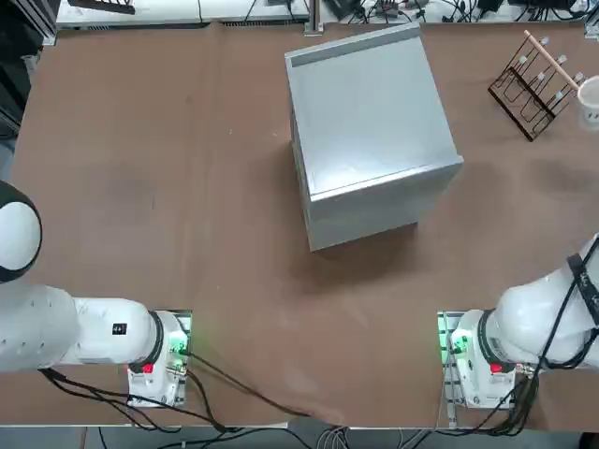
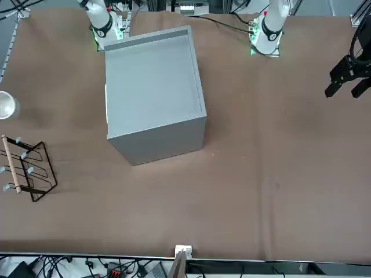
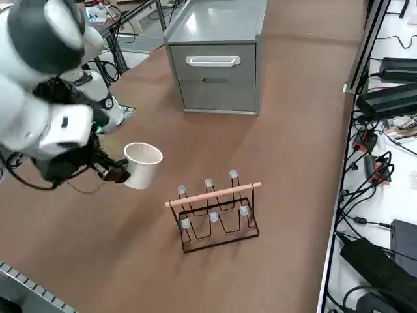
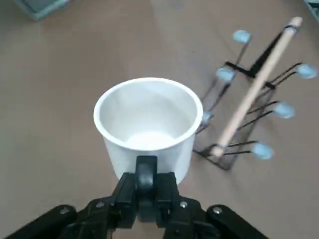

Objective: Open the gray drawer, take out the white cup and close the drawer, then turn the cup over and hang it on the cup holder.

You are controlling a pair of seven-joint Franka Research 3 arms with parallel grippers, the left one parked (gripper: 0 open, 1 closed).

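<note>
Right gripper (image 4: 144, 186) pinches the white cup (image 4: 148, 127), apparently by its handle, mouth-up near the rack (image 4: 259, 94); turning it could loosen that narrow hold.

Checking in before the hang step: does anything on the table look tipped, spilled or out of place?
Nothing stands out. The gray metal cabinet has its gray drawer shut. The right gripper holds the small white cup mouth up, near the upright dark wire cup holder.
</note>
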